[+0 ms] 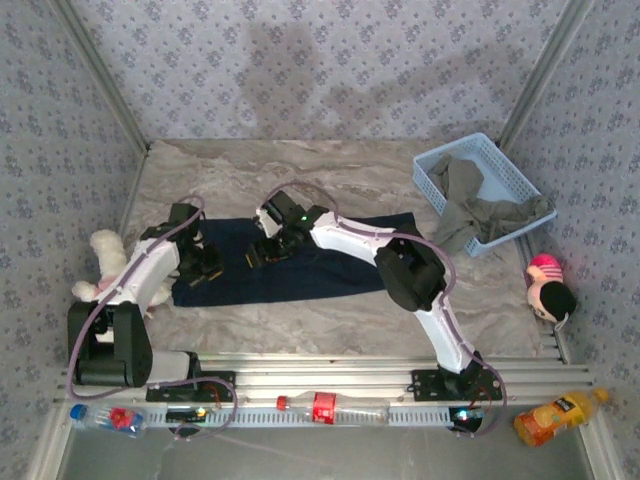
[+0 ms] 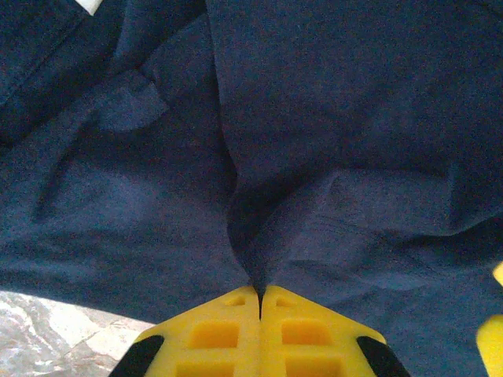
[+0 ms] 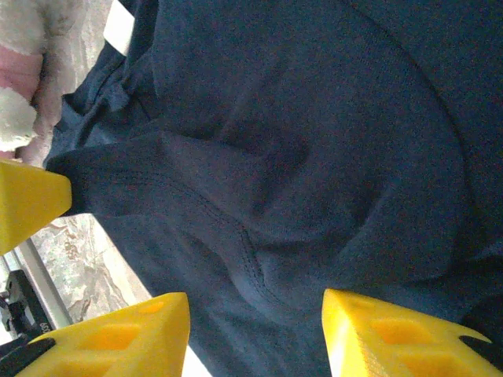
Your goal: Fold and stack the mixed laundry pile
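Note:
The dark navy T-shirt (image 1: 300, 265) lies as a long folded strip across the middle of the table. My left gripper (image 1: 200, 265) is at its left end, shut on a pinched fold of the navy cloth (image 2: 236, 157), with the fingertips (image 2: 260, 294) pressed together on it. My right gripper (image 1: 265, 250) hovers just to the right of it, over the shirt. Its jaws stand apart (image 3: 255, 314), and a stitched seam ridge of the shirt (image 3: 251, 259) lies between them, not clamped. The grey-olive garment (image 1: 480, 200) is heaped in the light blue basket (image 1: 432, 170) at the back right.
A white plush toy (image 1: 105, 255) sits by the left arm, close to the shirt's left end. A pink and black plush (image 1: 548, 290) lies at the right edge. Bottles (image 1: 330, 408) and an orange juice bottle (image 1: 555, 415) lie along the front rail.

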Action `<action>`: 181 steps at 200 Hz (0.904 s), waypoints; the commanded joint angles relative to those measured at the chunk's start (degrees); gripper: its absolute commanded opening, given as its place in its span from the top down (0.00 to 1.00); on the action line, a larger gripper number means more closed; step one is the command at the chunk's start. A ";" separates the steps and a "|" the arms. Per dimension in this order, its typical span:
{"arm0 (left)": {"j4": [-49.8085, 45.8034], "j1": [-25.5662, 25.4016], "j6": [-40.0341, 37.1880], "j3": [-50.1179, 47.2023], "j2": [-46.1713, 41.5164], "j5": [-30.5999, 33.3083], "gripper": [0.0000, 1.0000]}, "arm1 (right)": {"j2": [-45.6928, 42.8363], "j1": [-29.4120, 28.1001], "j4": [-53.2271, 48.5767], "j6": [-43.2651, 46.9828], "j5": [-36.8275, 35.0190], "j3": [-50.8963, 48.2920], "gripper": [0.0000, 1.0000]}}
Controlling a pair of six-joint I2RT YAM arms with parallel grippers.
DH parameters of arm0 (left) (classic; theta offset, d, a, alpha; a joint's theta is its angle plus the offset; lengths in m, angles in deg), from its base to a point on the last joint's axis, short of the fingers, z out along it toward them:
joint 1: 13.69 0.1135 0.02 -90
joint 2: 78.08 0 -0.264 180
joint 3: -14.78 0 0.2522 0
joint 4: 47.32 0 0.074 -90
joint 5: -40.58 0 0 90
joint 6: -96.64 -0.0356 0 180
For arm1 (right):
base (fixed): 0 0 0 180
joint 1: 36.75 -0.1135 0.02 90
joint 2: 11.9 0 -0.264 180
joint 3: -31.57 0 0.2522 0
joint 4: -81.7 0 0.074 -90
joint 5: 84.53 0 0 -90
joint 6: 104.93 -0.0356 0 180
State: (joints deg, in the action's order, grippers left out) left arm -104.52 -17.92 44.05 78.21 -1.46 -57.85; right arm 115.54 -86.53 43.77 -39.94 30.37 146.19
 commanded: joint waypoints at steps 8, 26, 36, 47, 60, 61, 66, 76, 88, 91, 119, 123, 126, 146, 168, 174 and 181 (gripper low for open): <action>0.37 0.06 1.26 -2.01 -1.20 -0.73 1.00 | 3.06 -0.07 -1.51 -0.89 1.62 2.81 0.61; 0.46 0.10 1.29 -2.13 -1.20 -0.56 1.00 | 2.92 -0.09 -3.35 -1.54 2.06 3.87 0.76; 0.55 0.04 1.34 -2.20 -1.08 -0.56 1.00 | 2.34 0.23 -5.43 -1.13 1.90 4.43 0.85; 0.59 0.05 1.27 -2.04 -1.03 -0.54 1.00 | 1.35 0.94 -6.96 -2.01 1.28 4.33 0.94; 0.48 0.03 1.08 -2.13 -1.25 -0.45 1.00 | -0.53 1.60 -7.18 -2.43 0.68 2.60 0.93; 0.51 0.02 1.04 -2.21 -1.27 -0.41 1.00 | -0.70 1.70 -7.11 -2.50 0.63 2.33 0.93; 0.49 0.10 0.94 -2.29 -1.44 -0.37 1.00 | -1.34 1.84 -6.60 -2.91 0.55 1.39 0.89; 0.47 0.08 0.85 -2.60 -1.64 -0.28 1.00 | -2.05 1.94 -5.51 -4.51 -0.10 -0.40 0.77; 0.56 0.05 1.03 -2.91 -1.80 -0.51 1.00 | -1.57 1.73 -4.93 -4.61 -0.17 -0.96 0.69; 0.55 0.09 1.14 -2.99 -1.81 -0.59 1.00 | -1.25 1.64 -4.87 -4.69 -0.08 -0.82 0.67; 0.60 0.05 1.78 -3.44 -2.43 -0.92 1.00 | 2.22 0.63 -6.50 -4.20 0.32 3.36 0.55; 0.57 0.07 1.87 -3.54 -2.52 -0.99 1.00 | 2.66 0.58 -6.54 -4.18 0.35 3.88 0.55; 0.55 0.07 1.88 -3.55 -2.57 -0.94 1.00 | 2.97 0.64 -6.53 -4.29 0.40 4.16 0.55; 0.54 0.06 2.17 -3.67 -2.92 -0.73 1.00 | 4.37 0.68 -6.37 -4.67 1.24 5.42 0.61; 0.97 0.05 2.90 -4.14 -3.06 -0.81 1.00 | 4.57 0.78 -5.74 -5.09 1.47 5.58 0.64; 1.16 0.09 3.10 -4.33 -3.06 -0.88 1.00 | 4.68 0.82 -5.77 -5.21 1.48 5.71 0.64; 1.25 0.01 3.20 -4.47 -3.07 -0.94 1.00 | 4.81 0.95 -5.79 -5.15 1.44 5.99 0.64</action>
State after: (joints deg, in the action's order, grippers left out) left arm -103.49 -17.92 45.97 74.50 -3.21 -57.82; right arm 118.64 -85.81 39.03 -44.29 30.87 150.19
